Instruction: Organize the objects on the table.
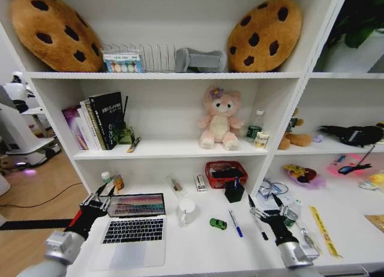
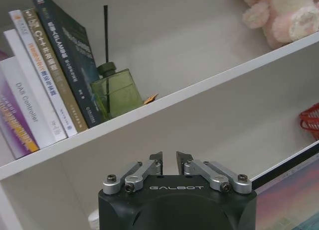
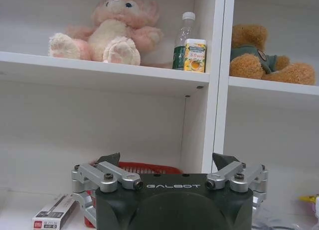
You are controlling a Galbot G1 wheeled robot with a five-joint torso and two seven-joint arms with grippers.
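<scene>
The silver laptop (image 1: 135, 230) lies open at the front left of the white table (image 1: 195, 250), its screen lit. My left gripper (image 1: 103, 192) hovers at the screen's left edge; in the left wrist view this gripper (image 2: 169, 159) is slightly open with nothing between its fingertips. A green toy car (image 1: 218, 223) sits to the right of the laptop. Beyond it lie a blue-capped pen (image 1: 235, 223) and a black-capped pen (image 1: 259, 227). My right gripper (image 1: 264, 204) hangs just right of the pens, and in the right wrist view this gripper (image 3: 167, 163) is wide open and empty.
A white cup (image 1: 186, 211) stands between laptop and car. A red basket (image 1: 225, 172) and black pen holder (image 1: 234, 192) sit at the back. A yellow ruler (image 1: 324, 229) lies at the right. Shelves above hold books (image 1: 96, 121) and a pink plush (image 1: 220, 121).
</scene>
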